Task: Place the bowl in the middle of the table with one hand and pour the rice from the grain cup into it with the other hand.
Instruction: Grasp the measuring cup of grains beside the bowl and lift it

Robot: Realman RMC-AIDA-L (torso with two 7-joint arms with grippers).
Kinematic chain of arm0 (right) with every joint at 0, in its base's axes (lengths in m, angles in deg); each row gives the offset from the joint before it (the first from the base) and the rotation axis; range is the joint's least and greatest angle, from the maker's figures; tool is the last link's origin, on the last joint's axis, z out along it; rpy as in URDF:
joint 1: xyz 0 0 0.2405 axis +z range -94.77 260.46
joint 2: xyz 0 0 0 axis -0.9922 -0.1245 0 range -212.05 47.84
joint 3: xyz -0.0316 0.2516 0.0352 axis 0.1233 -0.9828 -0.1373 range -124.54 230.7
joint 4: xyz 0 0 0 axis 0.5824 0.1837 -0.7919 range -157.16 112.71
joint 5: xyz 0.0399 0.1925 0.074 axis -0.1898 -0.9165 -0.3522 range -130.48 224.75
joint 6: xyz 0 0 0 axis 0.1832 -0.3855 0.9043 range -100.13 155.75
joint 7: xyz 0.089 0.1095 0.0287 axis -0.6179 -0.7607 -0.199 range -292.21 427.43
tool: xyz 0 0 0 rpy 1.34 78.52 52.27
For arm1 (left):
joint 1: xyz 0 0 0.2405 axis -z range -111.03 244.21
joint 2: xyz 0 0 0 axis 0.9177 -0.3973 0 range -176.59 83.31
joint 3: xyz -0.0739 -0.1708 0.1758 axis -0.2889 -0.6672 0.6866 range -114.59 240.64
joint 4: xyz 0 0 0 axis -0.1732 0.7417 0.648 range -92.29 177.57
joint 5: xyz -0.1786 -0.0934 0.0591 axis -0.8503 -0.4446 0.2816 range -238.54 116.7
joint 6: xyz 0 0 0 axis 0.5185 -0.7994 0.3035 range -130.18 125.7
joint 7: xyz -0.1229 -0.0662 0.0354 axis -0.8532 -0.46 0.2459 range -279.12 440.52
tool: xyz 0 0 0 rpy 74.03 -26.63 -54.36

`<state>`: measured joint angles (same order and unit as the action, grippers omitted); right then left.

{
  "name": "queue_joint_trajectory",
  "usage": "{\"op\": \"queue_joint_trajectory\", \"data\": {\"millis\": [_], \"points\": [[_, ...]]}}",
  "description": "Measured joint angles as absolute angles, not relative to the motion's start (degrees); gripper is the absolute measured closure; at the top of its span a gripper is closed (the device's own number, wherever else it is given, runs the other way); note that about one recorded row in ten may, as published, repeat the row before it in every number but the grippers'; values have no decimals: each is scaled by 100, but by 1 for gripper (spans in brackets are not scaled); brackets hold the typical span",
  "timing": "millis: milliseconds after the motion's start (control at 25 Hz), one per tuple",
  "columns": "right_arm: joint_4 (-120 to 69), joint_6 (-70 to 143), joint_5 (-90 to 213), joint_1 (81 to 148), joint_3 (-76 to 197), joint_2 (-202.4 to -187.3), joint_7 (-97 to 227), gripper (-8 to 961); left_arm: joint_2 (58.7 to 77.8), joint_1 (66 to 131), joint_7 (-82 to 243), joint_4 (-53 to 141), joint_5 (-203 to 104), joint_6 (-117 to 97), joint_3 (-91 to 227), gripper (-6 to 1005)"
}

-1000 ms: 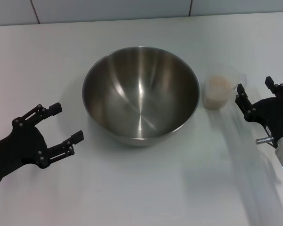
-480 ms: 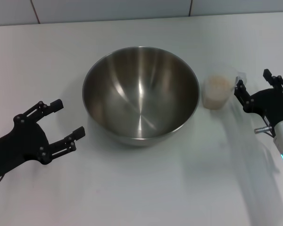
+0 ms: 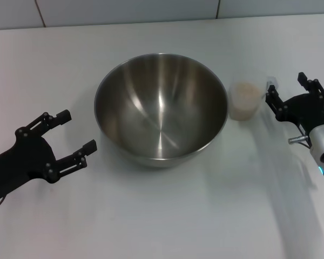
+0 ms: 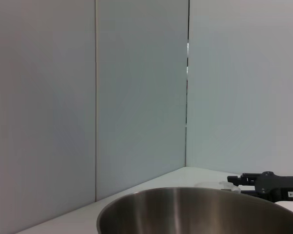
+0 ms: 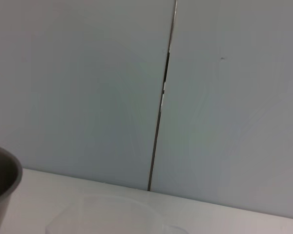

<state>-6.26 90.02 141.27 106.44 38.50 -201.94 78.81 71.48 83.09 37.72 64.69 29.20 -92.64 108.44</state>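
The steel bowl (image 3: pixel 161 108) stands in the middle of the white table (image 3: pixel 162 216); its rim also fills the low edge of the left wrist view (image 4: pixel 195 209). Just right of it stands the clear grain cup (image 3: pixel 245 100) holding pale rice (image 3: pixel 246 90); the cup's faint rim shows in the right wrist view (image 5: pixel 107 214). My right gripper (image 3: pixel 291 89) is open, just right of the cup, fingers pointing toward it, one touching its handle. My left gripper (image 3: pixel 73 132) is open, left of the bowl, holding nothing.
A pale tiled wall (image 3: pixel 151 11) runs along the table's far edge. The bowl's side shows at the edge of the right wrist view (image 5: pixel 2 180). The right gripper appears far off in the left wrist view (image 4: pixel 266 181).
My right gripper has moved up toward the far side and closer beside the cup. The left gripper shifted slightly. The bowl stayed put; the cup shifted slightly toward the far side.
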Motion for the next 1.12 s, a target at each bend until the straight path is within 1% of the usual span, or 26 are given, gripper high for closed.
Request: {"op": "queue_joint_trajectory", "data": {"millis": [320,600,800,1040,1120], "points": [[-623,9028,14126,10667,3795,-20198,7877,309,7148,8355,3772,6451,2916,-9247,10797,140],[-611,9053,14126,10652,3796,-20199,7752,526,7149,8371,3770,6451,2916,-9236,10790,140],[-623,9153,14126,10622,3794,-20199,7601,736,7148,8383,3717,6452,2916,-9207,10788,140],[-624,9313,14126,10589,3773,-20199,7505,936,7148,8369,3714,6463,2916,-9225,10789,139],[-623,9327,14126,10584,3771,-20199,7454,944,7148,8362,3714,6464,2917,-9228,10791,139]]}}
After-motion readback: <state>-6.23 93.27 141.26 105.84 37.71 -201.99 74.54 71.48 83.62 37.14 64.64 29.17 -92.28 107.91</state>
